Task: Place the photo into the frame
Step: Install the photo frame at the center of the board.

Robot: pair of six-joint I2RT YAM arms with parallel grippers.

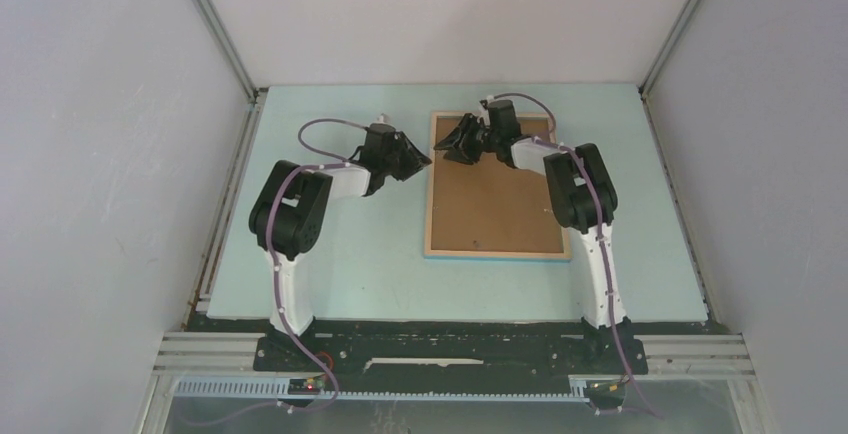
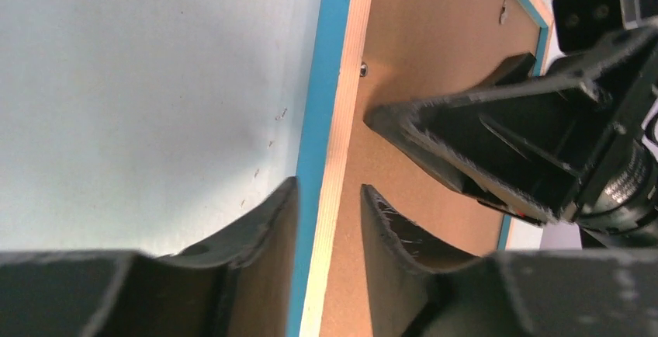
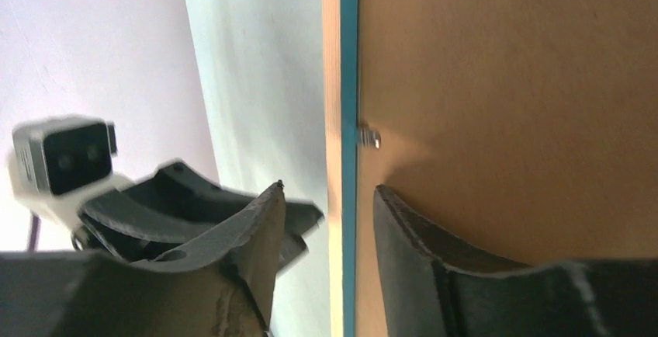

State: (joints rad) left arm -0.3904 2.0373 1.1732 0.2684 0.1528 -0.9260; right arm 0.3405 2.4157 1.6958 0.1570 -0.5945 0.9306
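The frame (image 1: 429, 204) lies face down on the table, with light wood on its back and a blue edge. A brown backing board (image 1: 495, 199) fills it. The photo is hidden. My left gripper (image 1: 422, 162) is at the frame's left rail near the far corner. In the left wrist view it (image 2: 330, 189) is open, with its fingers straddling the rail (image 2: 334, 104). My right gripper (image 1: 450, 144) reaches the same rail from over the board. In the right wrist view it (image 3: 327, 189) is open and also straddles the rail (image 3: 341, 57).
A small metal tab (image 3: 371, 138) sits on the board at the rail and also shows in the left wrist view (image 2: 363, 67). The two grippers' tips are close together. The pale table (image 1: 330, 254) is boxed in by white walls.
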